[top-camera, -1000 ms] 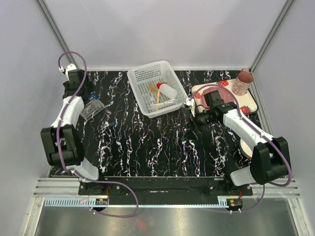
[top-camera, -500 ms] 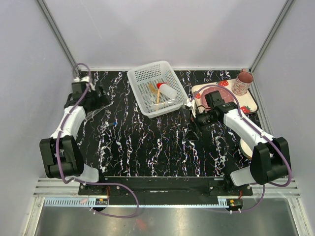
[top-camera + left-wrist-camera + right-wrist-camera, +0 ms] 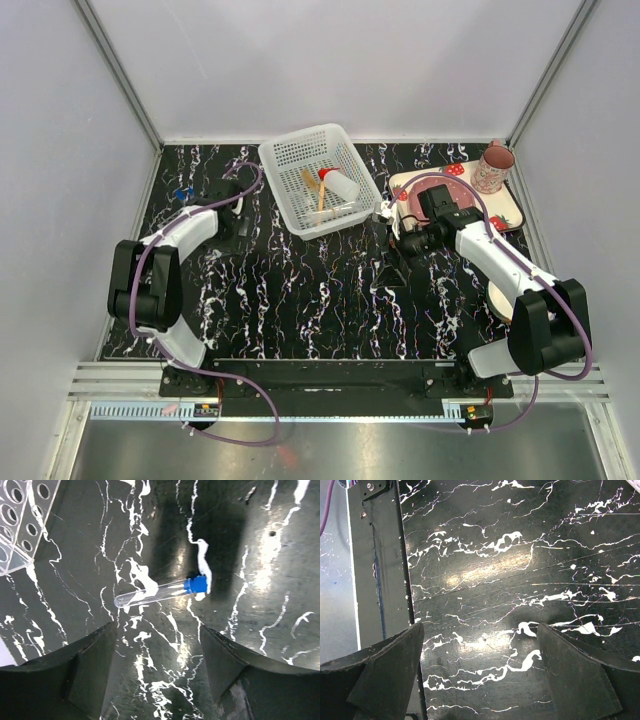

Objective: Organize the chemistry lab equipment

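Observation:
A clear tube with a blue cap (image 3: 160, 591) lies flat on the black marbled table, just ahead of my left gripper (image 3: 157, 627), which stands open over bare tabletop with nothing between its fingers. A corner of the clear tube rack (image 3: 15, 520) shows at the upper left of the left wrist view. In the top view my left gripper (image 3: 238, 208) is left of the white basket (image 3: 285, 155). The basket holds the red-capped squeeze bottle (image 3: 338, 184) and thin orange sticks (image 3: 312, 186). My right gripper (image 3: 390, 258) (image 3: 480, 627) is open and empty over the table.
A strawberry-print tray (image 3: 505, 210) with a pink mug (image 3: 493, 167) sits at the back right, partly under the right arm. A dark metal rail (image 3: 380, 565) marks the table's edge in the right wrist view.
My left arm has swung from the far left corner rightward toward the basket. The rack that was at its fingers a second ago now lies apart from them. The right arm has barely moved.

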Robot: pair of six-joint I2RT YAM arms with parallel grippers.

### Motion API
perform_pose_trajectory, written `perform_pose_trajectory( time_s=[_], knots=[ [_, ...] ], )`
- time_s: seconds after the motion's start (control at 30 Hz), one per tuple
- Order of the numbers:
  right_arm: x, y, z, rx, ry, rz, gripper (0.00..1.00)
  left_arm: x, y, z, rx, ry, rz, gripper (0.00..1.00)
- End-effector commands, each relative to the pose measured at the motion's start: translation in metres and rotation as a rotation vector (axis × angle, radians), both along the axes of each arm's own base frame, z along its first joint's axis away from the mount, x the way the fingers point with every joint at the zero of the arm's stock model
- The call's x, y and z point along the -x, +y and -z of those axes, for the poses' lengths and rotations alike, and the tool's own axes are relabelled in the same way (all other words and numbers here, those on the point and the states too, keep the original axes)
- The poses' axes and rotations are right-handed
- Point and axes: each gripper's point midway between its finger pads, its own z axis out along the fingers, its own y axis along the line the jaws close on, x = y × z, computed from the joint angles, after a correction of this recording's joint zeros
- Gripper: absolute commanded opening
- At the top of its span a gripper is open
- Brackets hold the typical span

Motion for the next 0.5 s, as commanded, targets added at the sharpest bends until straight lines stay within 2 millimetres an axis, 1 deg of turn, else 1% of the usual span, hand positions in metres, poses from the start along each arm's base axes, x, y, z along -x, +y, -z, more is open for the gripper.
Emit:
perform_pose_trajectory(
  time_s=[0.0, 0.1, 0.13, 0.17, 0.2, 0.27, 0.3, 0.33, 0.4, 0.47],
  knots=[
    [-0.004, 0.003, -0.015, -0.04, -0.037, -0.021, 1.0, -0.012, 0.017, -0.008, -0.109, 0.001, 0.037, 0.7],
    [-0.004, 0.002, -0.014, -0.038, -0.036, -0.02, 1.0, -0.019, 0.013, 0.002, -0.103, 0.034, 0.074, 0.67],
    [-0.004, 0.002, -0.014, -0.038, -0.035, -0.019, 1.0, -0.021, 0.012, 0.005, -0.099, 0.043, 0.085, 0.62],
    [-0.004, 0.002, -0.014, -0.037, -0.036, -0.019, 1.0, -0.024, 0.008, 0.006, -0.074, 0.047, 0.097, 0.6],
    [-0.005, 0.001, -0.014, -0.038, -0.037, -0.016, 1.0, -0.024, 0.007, 0.013, -0.061, 0.066, 0.103, 0.58],
    [-0.005, 0.001, -0.015, -0.039, -0.038, -0.015, 1.0, -0.027, 0.004, 0.017, -0.03, 0.074, 0.106, 0.53],
    [-0.005, 0.001, -0.016, -0.041, -0.041, -0.015, 1.0, -0.028, 0.007, 0.021, -0.021, 0.085, 0.098, 0.53],
    [-0.005, 0.001, -0.016, -0.044, -0.04, -0.015, 1.0, -0.027, 0.005, 0.023, 0.009, 0.094, 0.099, 0.53],
    [-0.005, 0.0, -0.016, -0.045, -0.038, -0.014, 1.0, -0.028, 0.01, 0.027, 0.034, 0.101, 0.075, 0.52],
    [-0.005, 0.0, -0.017, -0.046, -0.041, -0.014, 1.0, -0.03, 0.01, 0.029, 0.068, 0.105, 0.064, 0.5]
  ],
)
